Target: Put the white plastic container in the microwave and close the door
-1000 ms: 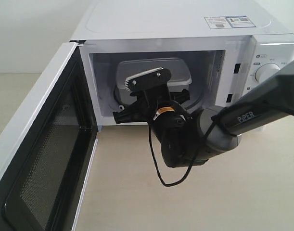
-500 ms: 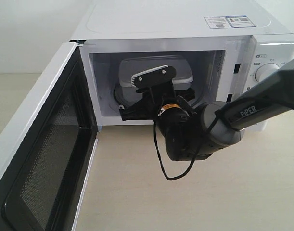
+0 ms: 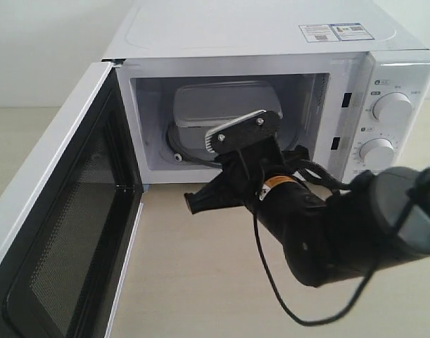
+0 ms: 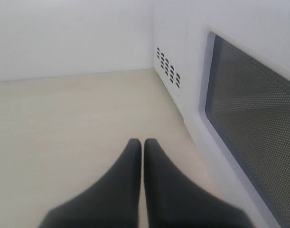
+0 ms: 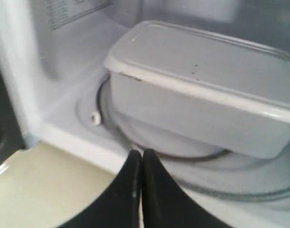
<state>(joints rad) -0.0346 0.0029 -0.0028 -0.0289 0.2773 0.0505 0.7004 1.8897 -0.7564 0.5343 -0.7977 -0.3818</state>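
Trouble could come if the door (image 3: 67, 232) swings shut while the right gripper (image 5: 142, 156), jaws together and empty, hangs in front of the microwave (image 3: 257, 28) where the white plastic container (image 3: 222, 105) sits inside; the left gripper (image 4: 143, 143) has jaws together too, and the sticker (image 3: 332, 32) on top is too small to read

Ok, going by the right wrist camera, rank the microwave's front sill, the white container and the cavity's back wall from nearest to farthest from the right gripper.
From the right gripper:
1. Front sill, at the cavity mouth, just ahead.
2. White container, on the turntable, mid-cavity.
3. Back wall, behind the container.
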